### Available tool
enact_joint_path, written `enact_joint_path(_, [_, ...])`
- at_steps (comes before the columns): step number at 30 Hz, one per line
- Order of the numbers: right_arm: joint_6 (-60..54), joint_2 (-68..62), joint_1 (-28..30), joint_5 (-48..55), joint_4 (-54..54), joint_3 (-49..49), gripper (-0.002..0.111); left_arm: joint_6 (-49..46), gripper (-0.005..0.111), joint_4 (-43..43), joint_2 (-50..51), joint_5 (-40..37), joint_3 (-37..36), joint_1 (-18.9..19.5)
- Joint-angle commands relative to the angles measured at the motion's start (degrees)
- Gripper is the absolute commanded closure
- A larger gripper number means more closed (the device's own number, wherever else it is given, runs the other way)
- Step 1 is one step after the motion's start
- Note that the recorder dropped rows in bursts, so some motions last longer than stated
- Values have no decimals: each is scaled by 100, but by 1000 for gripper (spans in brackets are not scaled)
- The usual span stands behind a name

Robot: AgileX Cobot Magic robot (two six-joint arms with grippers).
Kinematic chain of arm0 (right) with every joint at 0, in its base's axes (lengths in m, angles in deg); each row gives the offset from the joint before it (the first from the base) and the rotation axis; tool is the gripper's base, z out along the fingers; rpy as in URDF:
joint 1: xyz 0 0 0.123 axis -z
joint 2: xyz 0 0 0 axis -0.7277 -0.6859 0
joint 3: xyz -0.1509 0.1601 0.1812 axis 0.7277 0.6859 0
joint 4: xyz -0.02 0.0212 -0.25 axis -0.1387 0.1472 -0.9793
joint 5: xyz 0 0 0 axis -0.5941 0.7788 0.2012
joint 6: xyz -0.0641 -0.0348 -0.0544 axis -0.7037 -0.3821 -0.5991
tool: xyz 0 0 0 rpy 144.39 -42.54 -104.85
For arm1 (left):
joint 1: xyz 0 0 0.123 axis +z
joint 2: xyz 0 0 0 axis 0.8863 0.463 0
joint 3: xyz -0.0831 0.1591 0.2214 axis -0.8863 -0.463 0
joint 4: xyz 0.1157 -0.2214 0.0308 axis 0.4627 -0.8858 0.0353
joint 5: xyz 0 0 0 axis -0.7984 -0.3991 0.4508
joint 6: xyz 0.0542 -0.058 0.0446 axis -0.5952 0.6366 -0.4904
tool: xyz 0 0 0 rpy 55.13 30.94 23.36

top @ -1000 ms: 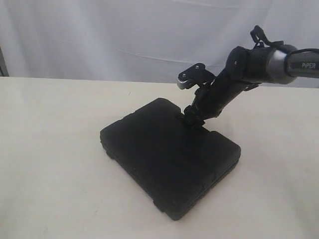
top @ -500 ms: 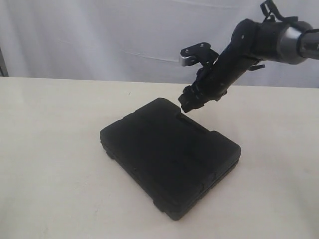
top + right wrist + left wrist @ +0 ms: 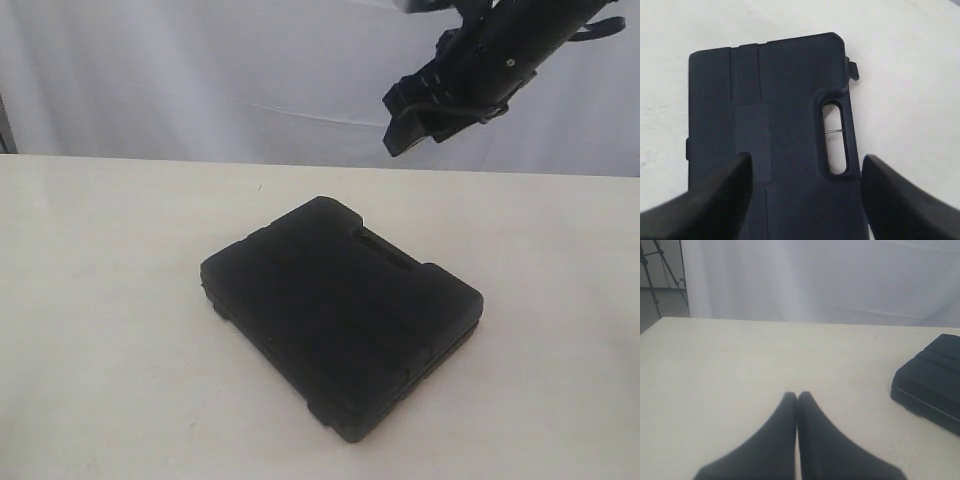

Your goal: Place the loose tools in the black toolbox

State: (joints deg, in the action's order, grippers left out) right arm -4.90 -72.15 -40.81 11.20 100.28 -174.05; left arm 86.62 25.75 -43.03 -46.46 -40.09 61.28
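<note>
A white curtain [image 3: 200,70] hangs behind the pale cream tabletop [image 3: 100,300]. Open surface runs toward every edge around the flat black plastic toolbox [image 3: 340,310] lying at its middle. The toolbox appears shut, so its contents are hidden; its handle slot [image 3: 835,137] is on the far side. The right gripper [image 3: 408,120], its arm cut off by the frame, hangs high above, jaws spread wide, holding nothing. The left gripper [image 3: 797,397] is held well above the table, well apart from the toolbox, fingers pressed together, empty.

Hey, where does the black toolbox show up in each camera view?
Exterior view: the toolbox lies closed in the picture's middle.
Left wrist view: only one end shows, cut off by the frame.
Right wrist view: it fills the middle, seen from above.
Shared landmark: the pale table under it.
</note>
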Motion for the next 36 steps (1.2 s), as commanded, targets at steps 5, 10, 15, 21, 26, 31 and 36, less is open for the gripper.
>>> enact_joint_path(5, [364,604,-19,571,-17,-31,53,16,107,-14,-16,6,-12,-12])
enact_joint_path(10, [674,1145,-19,767,-6,1,59,16,107,-14,-16,6,-12,-12])
enact_joint_path(15, [864,2262,-167,767,179,757,59,16,107,-14,-16,6,-12,-12])
enact_joint_path(21, [1226,3917,-1395,651,179,2551,59,16,107,-14,-16,6,-12,-12])
enact_joint_path(26, [1352,4434,-2615,-3032,643,4486,94,16,107,-14,-16,6,-12,-12])
enact_joint_path(31, [1301,4434,-2856,-3679,624,4778,109,16,107,-14,-16,6,-12,-12])
enact_joint_path(36, [1288,4434,-2856,-4093,473,4786,109,16,107,-14,-16,6,-12,-12])
